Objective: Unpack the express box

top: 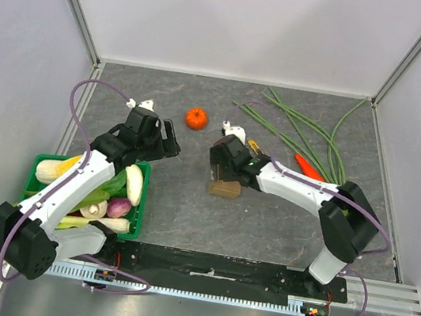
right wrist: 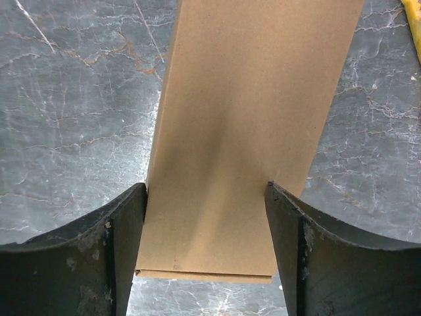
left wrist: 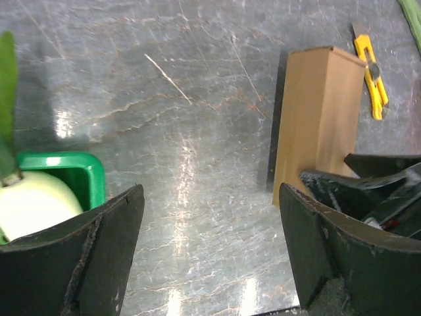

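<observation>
The express box (top: pixel 225 189), a flat plain brown carton, lies closed on the grey table near the middle. My right gripper (top: pixel 221 177) is over it. In the right wrist view the box (right wrist: pixel 243 112) runs between my two fingers, and both fingers (right wrist: pixel 125 224) press its long sides near its closed end, so the right gripper (right wrist: pixel 206 191) is shut on it. My left gripper (top: pixel 166 147) is open and empty to the left of the box. In the left wrist view the box (left wrist: pixel 319 125) stands at the upper right, apart from the left gripper (left wrist: pixel 210 197).
A green crate (top: pixel 42 159) full of vegetables stands at the near left; its corner (left wrist: pixel 79 164) shows beside my left finger. A yellow utility knife (top: pixel 254 146) lies just behind the box. A small pumpkin (top: pixel 196 118), long green beans (top: pixel 310 134) and a carrot (top: pixel 307 167) lie farther back.
</observation>
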`<move>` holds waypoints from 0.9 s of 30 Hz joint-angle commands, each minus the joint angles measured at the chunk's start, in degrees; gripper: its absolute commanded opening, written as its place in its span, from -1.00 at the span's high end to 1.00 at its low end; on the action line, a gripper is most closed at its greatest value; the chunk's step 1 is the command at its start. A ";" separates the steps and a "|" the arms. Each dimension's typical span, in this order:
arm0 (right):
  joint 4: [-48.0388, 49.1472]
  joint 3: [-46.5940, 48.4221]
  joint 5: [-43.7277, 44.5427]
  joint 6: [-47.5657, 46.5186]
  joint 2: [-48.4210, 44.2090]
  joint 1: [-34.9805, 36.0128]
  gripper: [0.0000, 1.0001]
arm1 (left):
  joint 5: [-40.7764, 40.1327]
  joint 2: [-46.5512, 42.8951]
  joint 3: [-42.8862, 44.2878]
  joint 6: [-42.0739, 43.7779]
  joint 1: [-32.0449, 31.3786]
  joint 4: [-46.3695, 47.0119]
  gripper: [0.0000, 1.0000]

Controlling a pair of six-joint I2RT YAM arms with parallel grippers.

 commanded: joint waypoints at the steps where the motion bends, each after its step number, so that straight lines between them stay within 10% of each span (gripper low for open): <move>1: 6.30 -7.89 -12.79 -2.47 -4.52 -4.46 -0.53 | 8.28 2.17 -1.89 2.01 0.39 6.38 -0.77; 9: 22.21 -21.61 -33.70 0.24 -12.53 -13.59 -0.36 | 17.62 8.14 -3.13 -0.01 0.39 11.75 -0.72; 27: 48.67 -40.87 -49.89 14.66 -16.67 -27.75 -0.07 | 23.07 16.59 -0.41 -2.12 0.30 16.42 -0.68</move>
